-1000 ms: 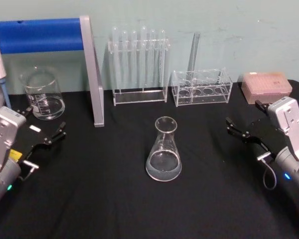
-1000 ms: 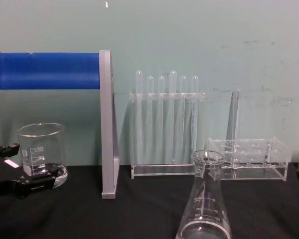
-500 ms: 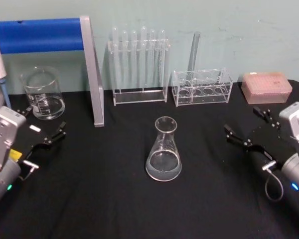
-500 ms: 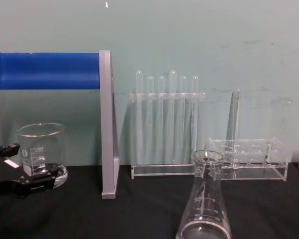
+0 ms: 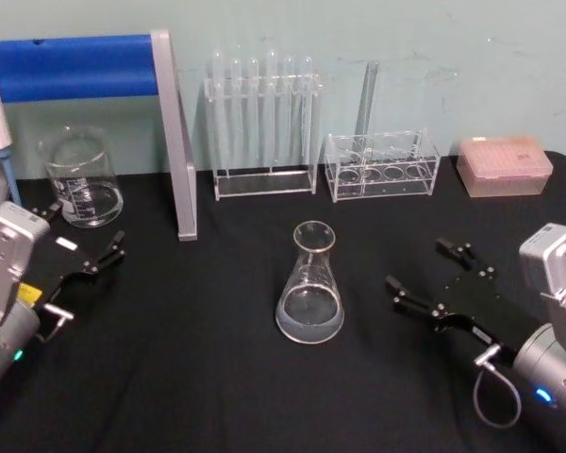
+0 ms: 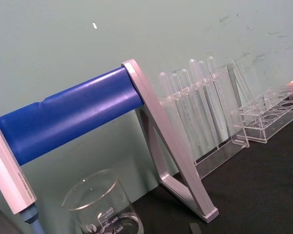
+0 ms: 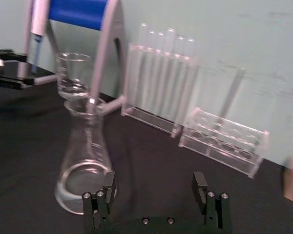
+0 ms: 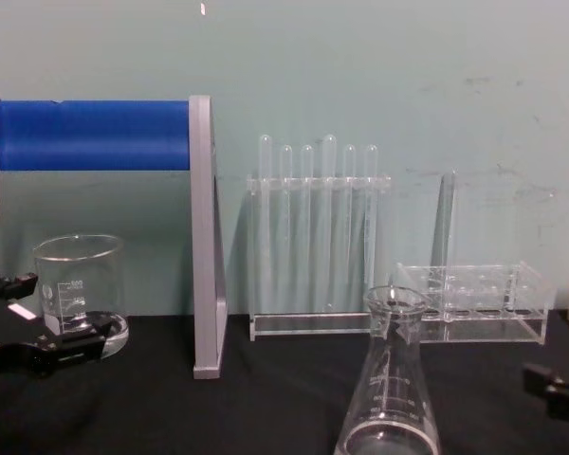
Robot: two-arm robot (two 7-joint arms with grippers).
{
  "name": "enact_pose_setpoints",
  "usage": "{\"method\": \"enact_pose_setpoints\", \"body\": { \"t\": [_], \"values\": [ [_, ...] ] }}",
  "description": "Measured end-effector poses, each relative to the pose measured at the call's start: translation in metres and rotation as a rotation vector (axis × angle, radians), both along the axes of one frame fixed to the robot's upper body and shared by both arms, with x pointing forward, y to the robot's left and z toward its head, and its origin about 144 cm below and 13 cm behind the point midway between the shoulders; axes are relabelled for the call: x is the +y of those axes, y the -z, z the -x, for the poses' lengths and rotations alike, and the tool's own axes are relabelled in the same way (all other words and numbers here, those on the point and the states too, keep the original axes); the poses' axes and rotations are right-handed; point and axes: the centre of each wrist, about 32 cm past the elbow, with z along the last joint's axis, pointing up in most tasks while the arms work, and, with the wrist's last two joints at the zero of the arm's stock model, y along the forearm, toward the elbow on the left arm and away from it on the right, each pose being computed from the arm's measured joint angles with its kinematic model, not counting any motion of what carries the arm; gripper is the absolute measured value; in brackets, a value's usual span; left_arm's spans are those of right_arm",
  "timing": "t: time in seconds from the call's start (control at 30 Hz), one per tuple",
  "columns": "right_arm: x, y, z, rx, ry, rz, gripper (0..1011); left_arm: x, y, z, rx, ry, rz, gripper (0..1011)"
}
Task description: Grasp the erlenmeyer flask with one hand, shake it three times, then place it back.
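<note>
Erlenmeyer flask (image 5: pixel 309 288) stands upright: clear conical glass, narrow neck.

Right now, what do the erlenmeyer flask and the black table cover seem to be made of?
The erlenmeyer flask: probably clear glass, smooth and glossy; one sees straight through it, and its base catches bright highlights. The table cover: likely black cloth, matte; it throws back no reflections, though no weave can be made out.
</note>
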Motion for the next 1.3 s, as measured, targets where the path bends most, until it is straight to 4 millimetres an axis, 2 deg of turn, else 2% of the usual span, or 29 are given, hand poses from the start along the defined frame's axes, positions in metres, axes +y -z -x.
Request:
{"method": "enact_pose_setpoints", "body": {
  "t": [0.47, 1.3],
  "values": [
    [0.027, -0.001, -0.002, 0.017, -0.115, -0.051, 1003, 0.000, 0.000, 0.000, 0.000, 0.000, 0.000, 1001],
    [0.070, 0.006, -0.041, 0.028, -0.154, -0.066, 1003, 0.000, 0.000, 0.000, 0.000, 0.000, 0.000, 1001]
  ]
}}
